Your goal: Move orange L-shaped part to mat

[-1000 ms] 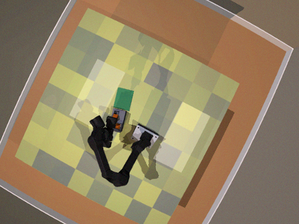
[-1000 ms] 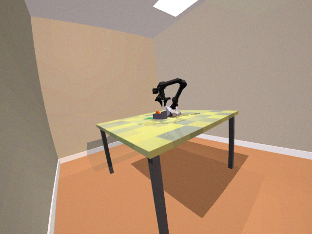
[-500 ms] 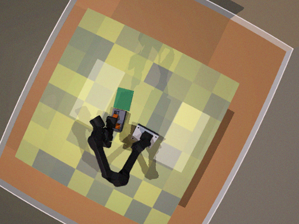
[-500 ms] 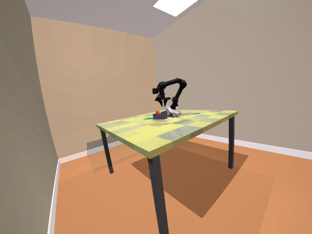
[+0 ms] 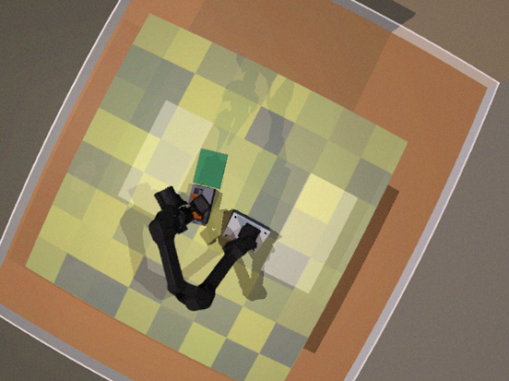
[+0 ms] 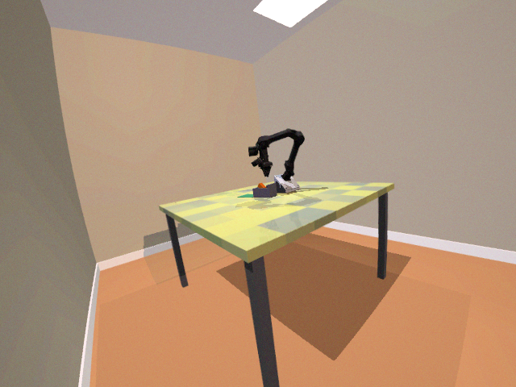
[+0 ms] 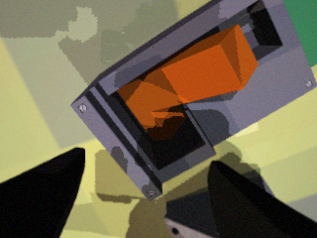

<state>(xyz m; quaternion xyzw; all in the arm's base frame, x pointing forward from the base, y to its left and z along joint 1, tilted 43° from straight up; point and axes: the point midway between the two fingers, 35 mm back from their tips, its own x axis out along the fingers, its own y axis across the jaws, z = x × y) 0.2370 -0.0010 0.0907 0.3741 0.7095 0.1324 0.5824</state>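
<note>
The orange part [image 5: 196, 213] [image 6: 261, 185] [image 7: 203, 74] is tilted in the grey tray [image 5: 209, 191] [image 6: 264, 192] [image 7: 277, 81]. Its L-shaped end is sunk in the wide part of the pocket. Its other end, nearer the green mat [image 5: 211, 168] [image 6: 244, 195] [image 7: 304, 25], stands raised above the tray top. My gripper [image 6: 267, 175] [image 7: 148, 164] is open and empty, and hangs above the tray with a gap. In the wrist view its fingertips lie below the tray's image, not around the part. The arm partly hides tray and part in the top view.
The arm's light base plate [image 5: 237, 221] [image 6: 287, 185] stands close beside the tray; a corner of it shows between the fingers in the wrist view. The mat lies flat against the tray's far end. The checkered table [image 5: 242, 324] [image 6: 233, 225] reaches well beyond them.
</note>
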